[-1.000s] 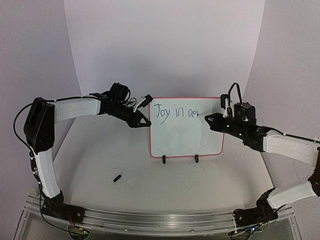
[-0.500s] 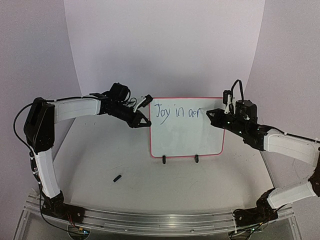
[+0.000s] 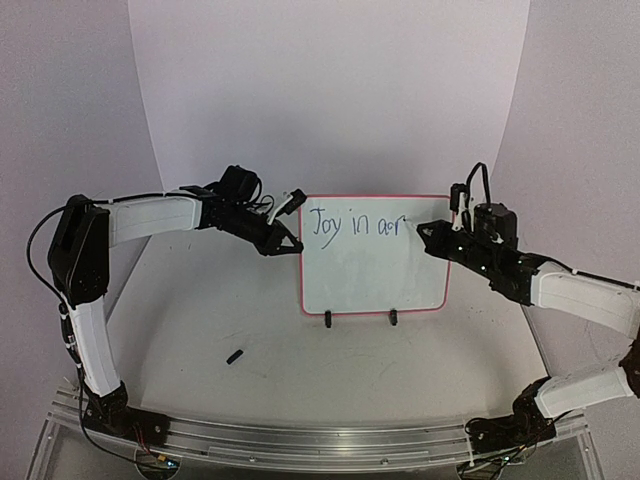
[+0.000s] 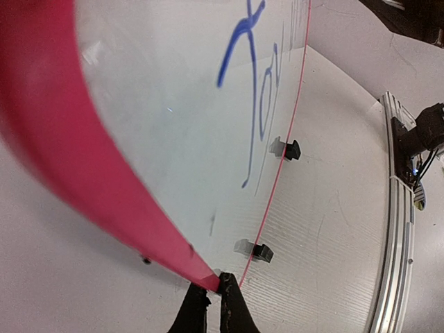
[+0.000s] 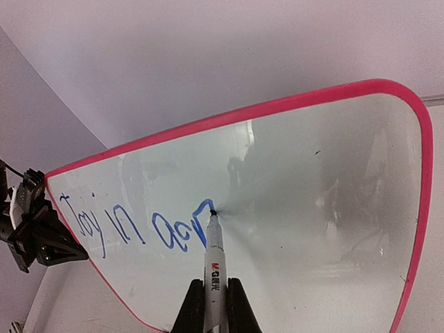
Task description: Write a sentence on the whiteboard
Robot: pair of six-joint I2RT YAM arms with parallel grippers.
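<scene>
we pinch the pink left rim of the whiteboard (image 3: 370, 275) with our left gripper (image 3: 285, 243); the board stands upright on the table (image 3: 200, 320). our right gripper (image 5: 211, 309) clamps a marker (image 5: 214, 267), its tip at the end of the sentence (image 5: 132, 229).

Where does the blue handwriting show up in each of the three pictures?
Top external: the sentence runs along the top of the whiteboard, mid-picture.
Left wrist: its strokes are seen slantwise, upper middle.
Right wrist: it sits lower left, ending at the marker tip.
Shared landmark: the board's pink-red rim.
</scene>
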